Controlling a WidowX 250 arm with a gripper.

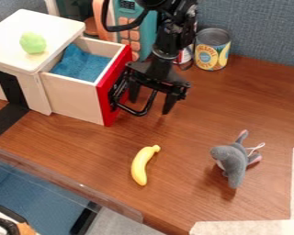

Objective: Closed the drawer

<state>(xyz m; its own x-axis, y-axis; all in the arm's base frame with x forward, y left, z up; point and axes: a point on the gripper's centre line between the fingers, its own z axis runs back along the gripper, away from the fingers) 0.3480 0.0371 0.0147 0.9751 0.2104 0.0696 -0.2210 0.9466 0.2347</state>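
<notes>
A black gripper [151, 103], its fingers apart, hangs at the black handle [141, 112] of the open, red-fronted drawer [121, 67]. Nearer the camera than the gripper, a banana [142, 166] and gray plush toy [234, 160] lie on the wood-grain tabletop [189, 128]; behind it stand a yellow-labeled can [212, 51] and a blue-gray partition [260, 27].

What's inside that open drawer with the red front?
A crumpled blue cloth lies in the drawer. Anything under the cloth is covered, and the drawer's back end is hidden inside the white box, so I can't say what is there.
</notes>
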